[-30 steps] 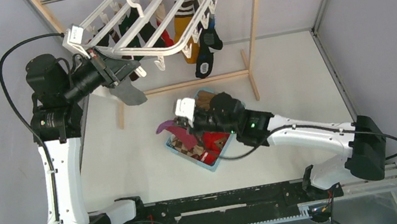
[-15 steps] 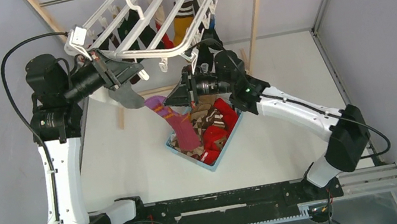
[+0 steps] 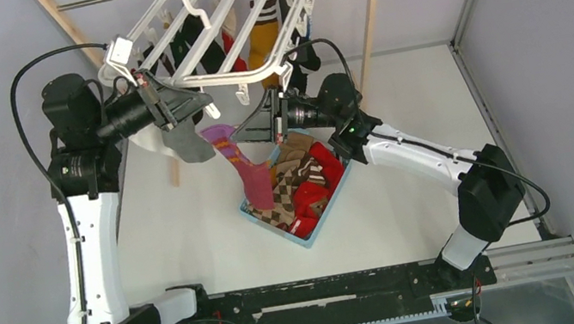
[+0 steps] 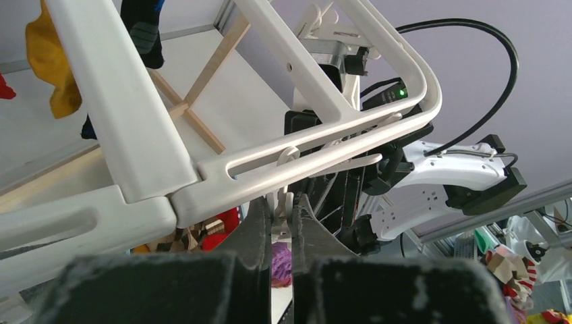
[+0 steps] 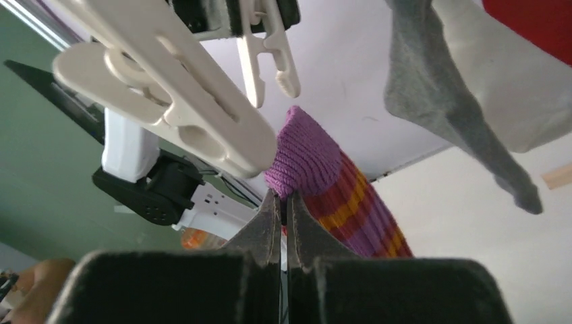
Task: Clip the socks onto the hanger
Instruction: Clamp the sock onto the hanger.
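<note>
One purple striped sock (image 3: 256, 180) hangs from the right gripper (image 5: 283, 199), whose fingers are pinched tight on its cuff just under the hanger (image 3: 192, 77). Its long axis runs steeply downward, cuff up and toe end over the basket (image 3: 332, 203) edge. The left gripper (image 4: 282, 201) is closed on a white clip (image 4: 281, 226) below the hanger's rail. A grey sock (image 3: 189, 143) dangles beside the cuff

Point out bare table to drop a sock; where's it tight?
Free: table left of the basket up to the left arm, and right of it past the right arm. Crowded: under the hanger, where left gripper, right gripper, purple-striped sock and grey sock meet.
</note>
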Controlling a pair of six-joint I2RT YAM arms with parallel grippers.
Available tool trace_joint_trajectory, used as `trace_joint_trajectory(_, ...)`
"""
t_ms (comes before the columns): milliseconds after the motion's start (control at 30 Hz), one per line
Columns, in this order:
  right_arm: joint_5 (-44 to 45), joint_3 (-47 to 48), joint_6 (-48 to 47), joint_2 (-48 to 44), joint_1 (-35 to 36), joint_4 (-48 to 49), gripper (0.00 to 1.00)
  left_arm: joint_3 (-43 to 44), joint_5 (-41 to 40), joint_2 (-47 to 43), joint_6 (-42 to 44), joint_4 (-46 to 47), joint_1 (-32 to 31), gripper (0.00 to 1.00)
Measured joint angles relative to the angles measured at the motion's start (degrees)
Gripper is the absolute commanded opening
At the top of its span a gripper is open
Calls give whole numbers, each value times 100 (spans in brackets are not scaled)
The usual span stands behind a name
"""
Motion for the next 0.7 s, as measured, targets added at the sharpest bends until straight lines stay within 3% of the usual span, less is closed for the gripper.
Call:
trace_joint_trajectory(333,-208,-350,1335,264,-107,1884,0,0,201,37,4,11,0,0)
trace_joint_trajectory(700,-214,-365,1961,426,-133,2649,0,0,345,63,2,55,0,0)
